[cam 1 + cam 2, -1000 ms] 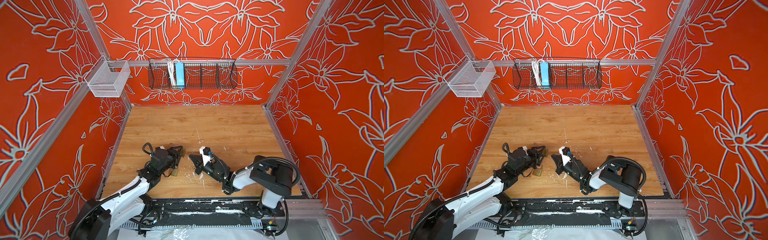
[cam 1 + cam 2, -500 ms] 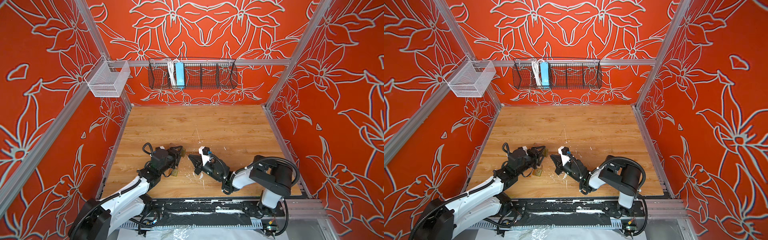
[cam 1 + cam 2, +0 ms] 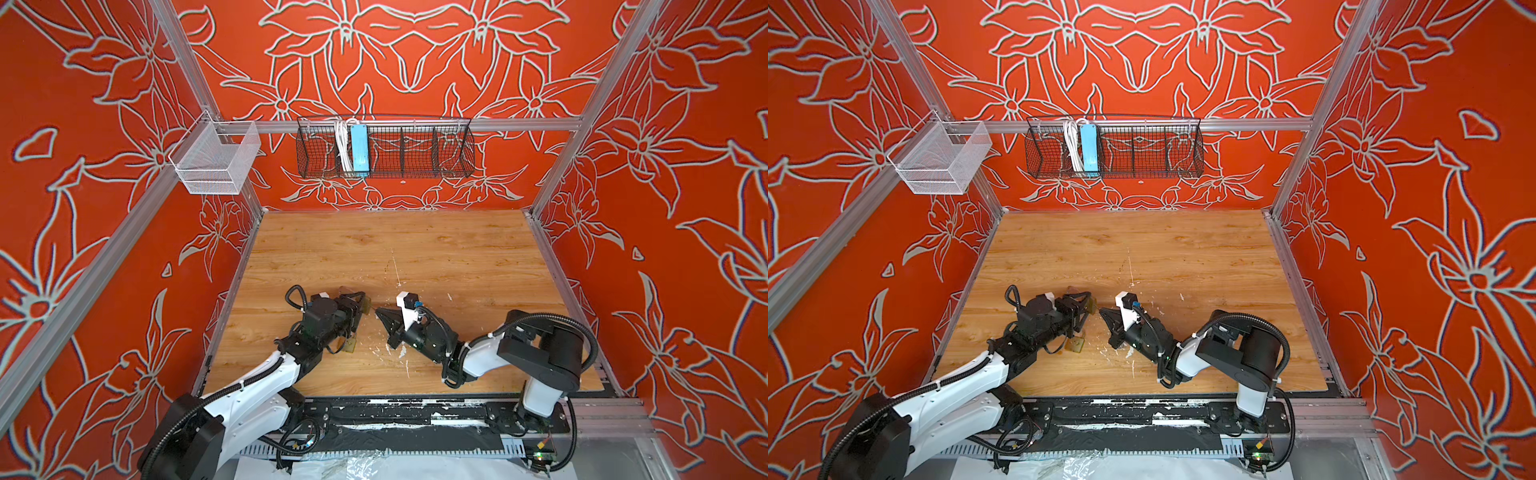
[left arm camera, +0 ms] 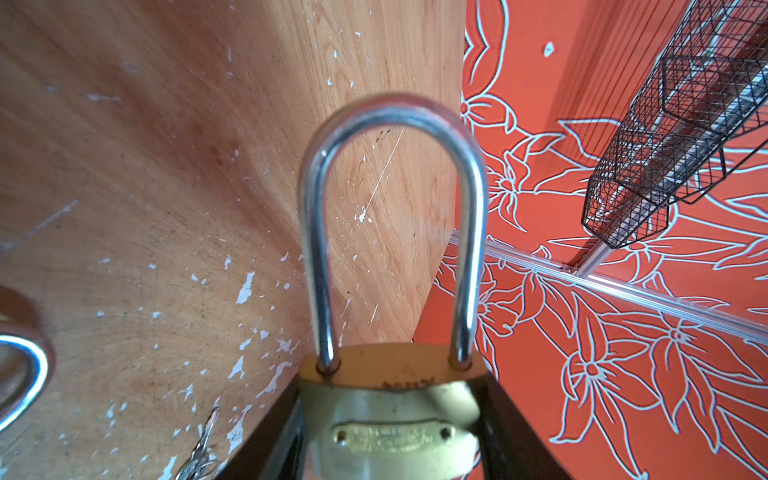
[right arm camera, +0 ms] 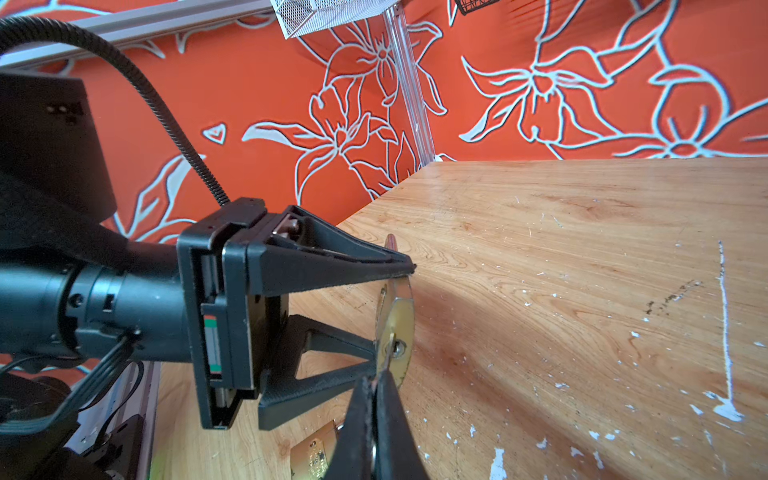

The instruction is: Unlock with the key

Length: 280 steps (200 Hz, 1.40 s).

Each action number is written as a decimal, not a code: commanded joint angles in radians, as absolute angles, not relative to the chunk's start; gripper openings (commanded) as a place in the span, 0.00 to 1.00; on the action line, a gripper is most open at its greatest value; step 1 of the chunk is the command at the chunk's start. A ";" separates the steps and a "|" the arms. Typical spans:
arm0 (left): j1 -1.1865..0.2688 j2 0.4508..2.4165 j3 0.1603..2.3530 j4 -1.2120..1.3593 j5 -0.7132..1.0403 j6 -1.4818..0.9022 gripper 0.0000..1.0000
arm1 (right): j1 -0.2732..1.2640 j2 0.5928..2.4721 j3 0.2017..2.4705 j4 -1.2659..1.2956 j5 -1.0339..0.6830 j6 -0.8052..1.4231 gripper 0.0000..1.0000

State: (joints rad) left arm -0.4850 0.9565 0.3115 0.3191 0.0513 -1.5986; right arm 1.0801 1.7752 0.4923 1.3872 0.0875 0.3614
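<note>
Currently, over the table's (image 3: 436, 249) near half and a little left of middle, the left gripper (image 3: 358, 308) is clamping a brass padlock (image 3: 368, 306) between its fingers. The right gripper (image 3: 379, 311) is pointing at it from the right, tip to tip. Both top views are showing this meeting only as a small dark cluster, with the key too small to make out. The right wrist view is giving what they lack: the right gripper (image 5: 374, 415), jaws pressed together, is pinching a key (image 5: 387, 358). The key's blade is meeting the keyhole (image 5: 399, 347) in the padlock's base, though how far in it is sitting cannot be told. That view is also showing the left gripper (image 5: 390, 316) from the side, one finger lying over the lock body and one under it. The left wrist view is looking the opposite way, along the padlock (image 4: 390, 419) from behind. There the steel shackle (image 4: 390, 114) is standing closed, with both legs seated in the body, and the key is hidden. A second padlock (image 3: 349, 345) is lying flat on the table just nearer than the held one. It is showing in both top views and at the lower edge of the right wrist view (image 5: 316, 453). A black wire basket (image 3: 386, 149) is hanging on the far wall.
</note>
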 commanded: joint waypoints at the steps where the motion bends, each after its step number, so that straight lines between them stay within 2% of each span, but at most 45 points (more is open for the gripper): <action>1: -0.492 0.948 0.331 0.414 0.084 -1.609 0.00 | 1.086 1.796 0.525 1.411 0.086 0.371 0.00; 280: -0.489 0.929 0.320 0.455 0.096 -1.623 0.00 | 1.081 1.890 0.563 1.411 0.082 0.449 0.00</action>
State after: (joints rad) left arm -0.4770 0.9588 0.3111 0.3191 0.0120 -1.6108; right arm 1.0798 1.8549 0.5304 1.4311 0.0898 0.4171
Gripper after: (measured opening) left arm 0.562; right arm 0.058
